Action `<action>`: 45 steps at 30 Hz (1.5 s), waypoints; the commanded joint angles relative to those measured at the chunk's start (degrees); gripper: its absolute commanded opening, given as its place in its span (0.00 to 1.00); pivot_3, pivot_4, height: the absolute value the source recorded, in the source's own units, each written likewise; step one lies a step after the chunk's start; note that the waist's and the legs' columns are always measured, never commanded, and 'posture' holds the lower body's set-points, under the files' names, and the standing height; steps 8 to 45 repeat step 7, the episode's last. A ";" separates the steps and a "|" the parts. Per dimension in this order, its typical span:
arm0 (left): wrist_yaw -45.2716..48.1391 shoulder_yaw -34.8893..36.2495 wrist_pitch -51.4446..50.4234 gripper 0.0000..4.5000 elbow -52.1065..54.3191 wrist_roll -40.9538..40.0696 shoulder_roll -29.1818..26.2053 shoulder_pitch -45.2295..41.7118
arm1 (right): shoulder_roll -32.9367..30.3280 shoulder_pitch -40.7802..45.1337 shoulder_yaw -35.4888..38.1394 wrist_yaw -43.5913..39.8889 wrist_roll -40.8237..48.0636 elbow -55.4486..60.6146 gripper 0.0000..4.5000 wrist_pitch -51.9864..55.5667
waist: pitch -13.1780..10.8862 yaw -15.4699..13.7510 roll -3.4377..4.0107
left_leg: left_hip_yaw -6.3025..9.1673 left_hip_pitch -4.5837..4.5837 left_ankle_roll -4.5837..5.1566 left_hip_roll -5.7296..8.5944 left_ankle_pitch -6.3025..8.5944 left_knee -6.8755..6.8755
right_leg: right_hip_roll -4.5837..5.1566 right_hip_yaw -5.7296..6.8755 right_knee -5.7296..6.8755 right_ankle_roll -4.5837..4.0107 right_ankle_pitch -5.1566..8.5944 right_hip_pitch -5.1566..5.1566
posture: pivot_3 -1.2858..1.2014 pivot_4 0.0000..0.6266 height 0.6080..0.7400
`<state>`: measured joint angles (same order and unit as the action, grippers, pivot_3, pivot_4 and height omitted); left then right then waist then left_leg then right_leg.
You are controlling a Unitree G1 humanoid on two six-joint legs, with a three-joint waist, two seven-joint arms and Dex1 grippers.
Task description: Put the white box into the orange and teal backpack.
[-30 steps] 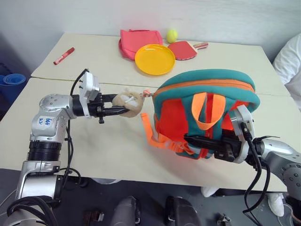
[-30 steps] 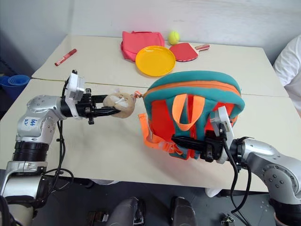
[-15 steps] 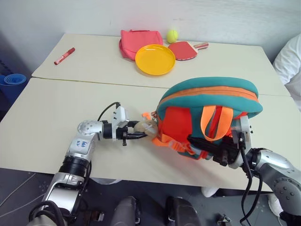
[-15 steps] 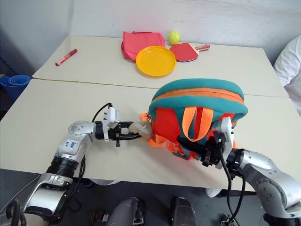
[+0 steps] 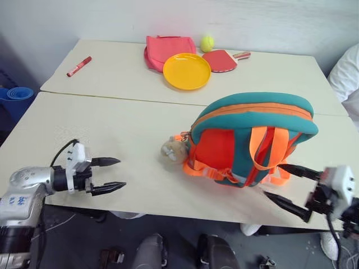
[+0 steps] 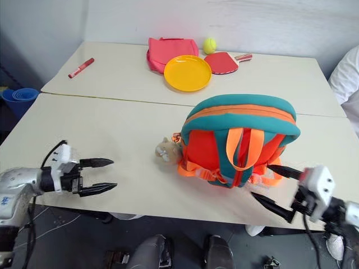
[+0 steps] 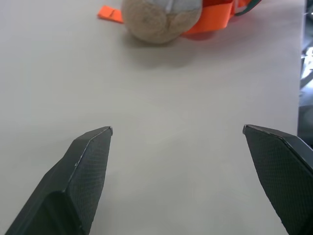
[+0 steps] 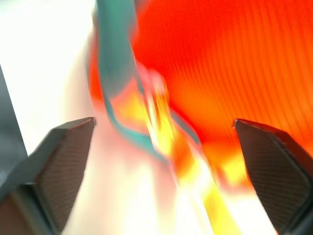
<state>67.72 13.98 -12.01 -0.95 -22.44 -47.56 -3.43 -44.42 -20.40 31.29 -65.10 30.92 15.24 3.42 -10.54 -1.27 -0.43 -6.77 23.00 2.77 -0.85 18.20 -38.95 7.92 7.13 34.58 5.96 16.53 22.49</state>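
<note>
Backpack [image 5: 252,137], orange and teal, stood upright on the near table [image 5: 112,129], its plush hamster [image 5: 173,150] lying against its left side. The left gripper [image 5: 112,174] was spread wide, empty, well left of the hamster. The right gripper [image 5: 289,185] gaped wide too, seemingly touching nothing, just beside the backpack's orange straps [image 5: 263,151].

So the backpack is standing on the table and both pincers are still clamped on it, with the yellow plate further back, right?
Not quite. The backpack stands on the table and the yellow plate lies further back, but neither pincer is clamped on it. The left eye view shows the left pincer open and well apart from it, and the right pincer open just beside it.
</note>
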 commanded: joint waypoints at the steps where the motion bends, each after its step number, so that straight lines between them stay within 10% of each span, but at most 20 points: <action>1: -0.02 1.88 11.96 1.00 3.15 4.53 -0.90 5.05 | -1.07 1.08 2.97 -3.89 -2.90 -6.63 0.99 -9.45 | -0.01 0.09 0.01 | -0.06 -0.04 -0.01 0.00 0.02 0.03 | 0.01 -0.07 0.03 0.00 0.00 0.02 | 0.52 0.24 1.00; 45: -1.27 4.43 9.24 1.00 4.60 0.26 0.07 9.51 | -1.75 4.05 0.98 -4.19 -4.00 -9.57 0.99 -11.43 | -0.03 0.64 0.09 | -0.14 -0.33 -0.20 -0.02 -0.06 0.50 | 0.10 -0.21 0.07 -0.18 0.10 0.07 | 0.52 0.24 1.00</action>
